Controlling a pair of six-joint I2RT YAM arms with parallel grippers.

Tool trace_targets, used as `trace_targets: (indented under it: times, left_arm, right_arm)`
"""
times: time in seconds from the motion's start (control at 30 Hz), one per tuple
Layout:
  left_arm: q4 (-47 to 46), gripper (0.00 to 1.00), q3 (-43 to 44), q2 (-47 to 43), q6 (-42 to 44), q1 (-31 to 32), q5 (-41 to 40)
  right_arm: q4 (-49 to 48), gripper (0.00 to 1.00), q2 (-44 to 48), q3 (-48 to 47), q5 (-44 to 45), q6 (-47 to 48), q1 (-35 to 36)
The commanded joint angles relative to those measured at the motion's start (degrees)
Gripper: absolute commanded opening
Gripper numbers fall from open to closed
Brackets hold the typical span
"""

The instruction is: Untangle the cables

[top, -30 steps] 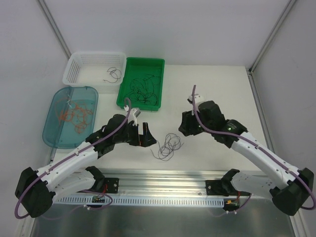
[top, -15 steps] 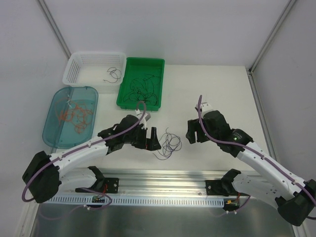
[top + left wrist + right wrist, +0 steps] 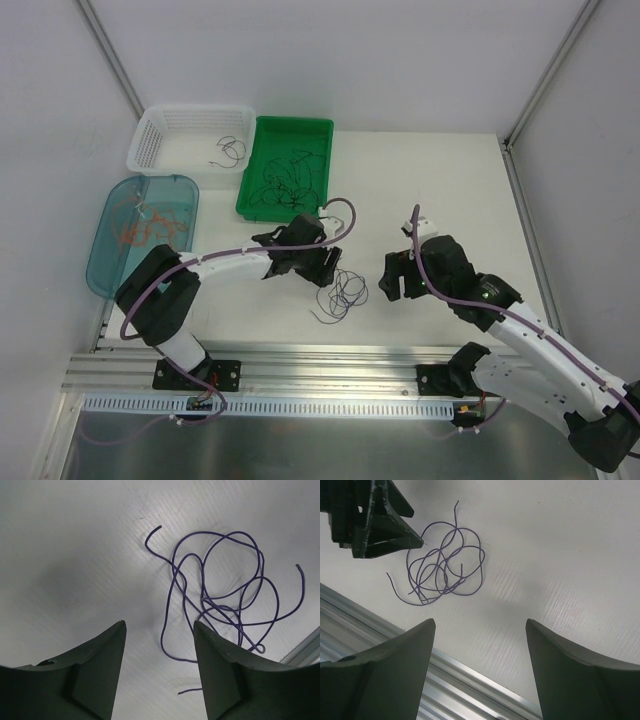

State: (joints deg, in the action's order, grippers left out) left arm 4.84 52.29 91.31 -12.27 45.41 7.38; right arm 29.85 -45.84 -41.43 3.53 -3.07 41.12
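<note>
One knot of purple cables (image 3: 345, 292) lies unpicked on the table (image 3: 440, 190) near the front rail, between the left gripper (image 3: 159, 625) and right gripper (image 3: 480, 622), both spread wide and empty. Other strands already sit far-left in the blue tray (image 3: 110, 262), white basket (image 3: 150, 130) and green tray (image 3: 292, 123), but the job isn't done yet.

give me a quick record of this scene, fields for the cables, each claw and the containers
purple tangle: loose on the table
left claw: open, empty, at the tangle's edge
right claw: open, empty, apart from the tangle
green tray: dark cables
white basket: dark loops
blue tray: red-orange cables
</note>
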Motion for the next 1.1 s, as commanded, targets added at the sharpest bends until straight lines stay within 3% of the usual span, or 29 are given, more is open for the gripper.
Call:
trace_targets:
  times: [0.0,0.23,0.3,0.33,0.4,0.43,0.83,1.07]
  left_arm:
    - [-1.9,0.55,3.5,3.3,6.9,0.5,2.6]
    - [-3.0,0.39,5.4,8.8,6.3,1.7,4.8]
    - [-3.3,0.3,4.8,9.1,5.4,2.1,5.0]
    - [-3.5,0.16,4.7,8.5,5.2,2.2,5.3]
    - [-3.5,0.02,3.6,7.2,4.2,2.7,4.7]
    - [-3.5,0.0,3.2,5.0,3.7,2.7,3.8]
    - [12.2,0.0,4.8,-24.3,-3.6,2.7,-7.0]
    - [25.3,0.0,13.6,-28.5,-6.9,2.6,-11.8]
  right_arm:
    - [-0.5,0.77,0.7,0.1,-1.0,-0.5,0.0]
    - [-1.5,0.77,-0.3,0.6,-2.1,-0.8,0.0]
    - [-2.5,0.77,-0.8,0.9,-3.1,-1.6,0.1]
    - [-3.7,0.77,-1.2,1.5,-3.0,-2.1,0.0]
    - [-5.5,0.77,-1.9,2.1,-6.7,-4.6,0.0]
    - [-7.2,0.77,-2.9,2.8,-7.3,-5.5,0.1]
    - [-18.1,0.77,-7.5,6.8,-8.6,-16.0,0.1]
    - [-20.2,0.73,-9.4,5.5,-8.8,-15.7,0.0]
